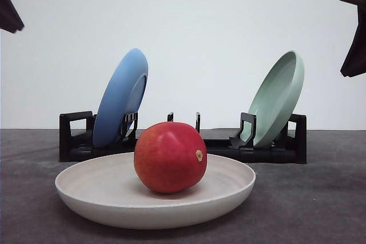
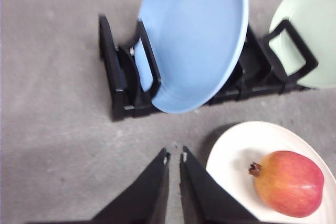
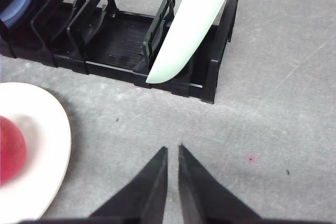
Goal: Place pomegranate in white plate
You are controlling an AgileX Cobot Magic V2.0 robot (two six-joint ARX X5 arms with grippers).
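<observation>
Pomegranate [image 1: 170, 156] sits inside the white plate [image 1: 103, 198], roughly centred, lying on its side with the tan stem scar facing right in the front view. It touches the plate floor and no gripper is on it. The task looks done, judging by how things lie.

Left gripper [image 2: 174, 157]: jaws nearly closed, only a thin slit between the tips, holding nothing. It hovers over bare grey counter [image 2: 52, 129], just beside the plate rim [image 2: 220, 150]. Right gripper [image 3: 172, 150]: same state, a narrow gap and empty, over the counter to the right of the plate [image 3: 52, 129], in front of the black rack [image 3: 115, 45]. In the front view both arms are high at the frame corners, well clear of the fruit.

The step in hand is likely retreat or hold. To do it well:
- Keep both arms raised and away from the plate so the rim is not knocked; the fruit is round and could roll in the shallow dish.
- Avoid sweeping toward the rack. The blue plate [image 1: 121, 98] and pale green plate [image 1: 278, 96] lean tilted in their slots and look easy to tip.
- Keep the left arm from swinging low across the plate edge, since it is the closer one.
- No regrasp is needed; the fruit sits well inside the rim.
</observation>
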